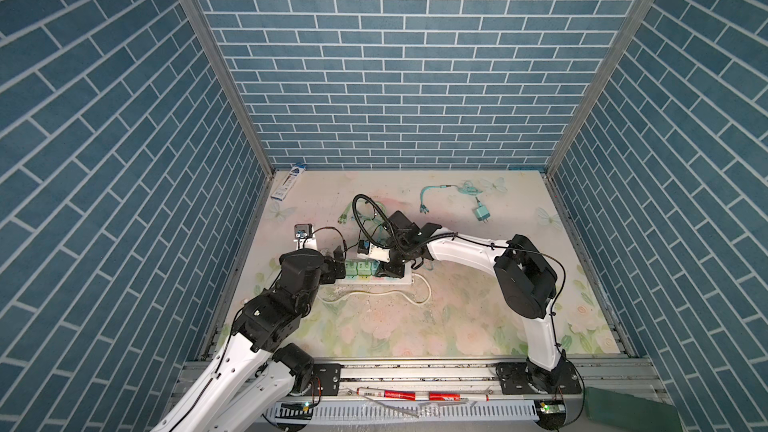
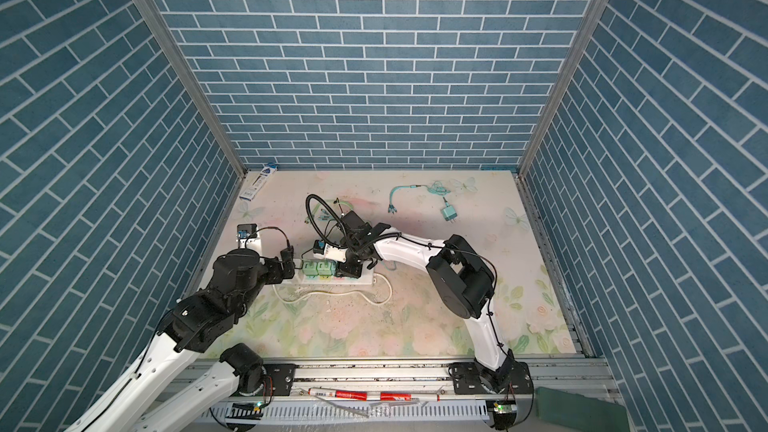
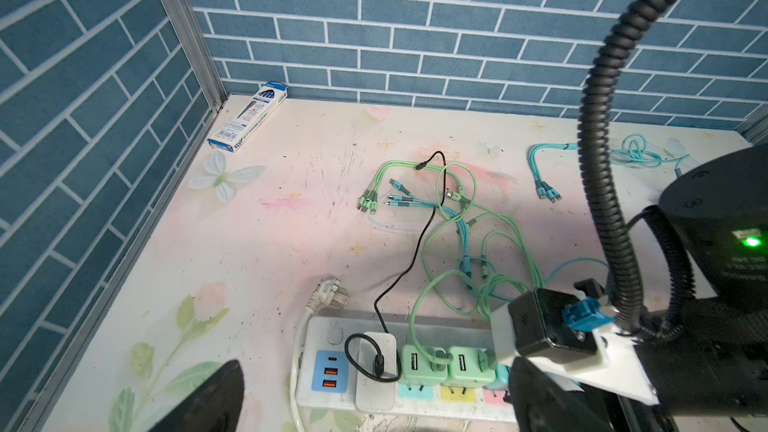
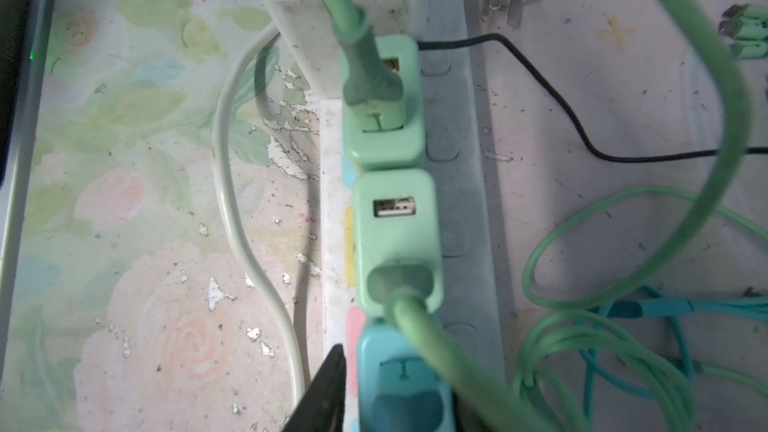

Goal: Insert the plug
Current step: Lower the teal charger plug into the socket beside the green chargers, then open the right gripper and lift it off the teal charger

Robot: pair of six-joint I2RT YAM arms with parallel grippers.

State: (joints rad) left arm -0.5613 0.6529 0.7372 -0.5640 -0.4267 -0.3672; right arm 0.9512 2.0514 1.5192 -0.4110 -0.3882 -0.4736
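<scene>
Plug [image 4: 399, 384], a rounded teal-blue block with a darker boot on top, is sitting on the power strip [image 4: 465, 184], just right of two mint-green chargers [image 4: 395, 234]. The right gripper [image 1: 388, 271] is hovering over it, one black finger [image 4: 324, 396] lying just beside it; whether it is gripping cannot be told. The left gripper [image 3: 376, 363] is gaping wide at the strip's left end.

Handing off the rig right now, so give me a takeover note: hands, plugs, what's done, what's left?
Hands: left hand open, empty, by the power strip's left end; right hand down over the teal plug, one finger beside it, grip unclear.
Things: teal plug sits on the strip, in line with two green plugs and a white adapter. A spare teal plug lies loose, far from the strip.
Done: teal plug looks inserted; depth not visible.
Left: confirm seating, then lift the right hand clear.
</scene>
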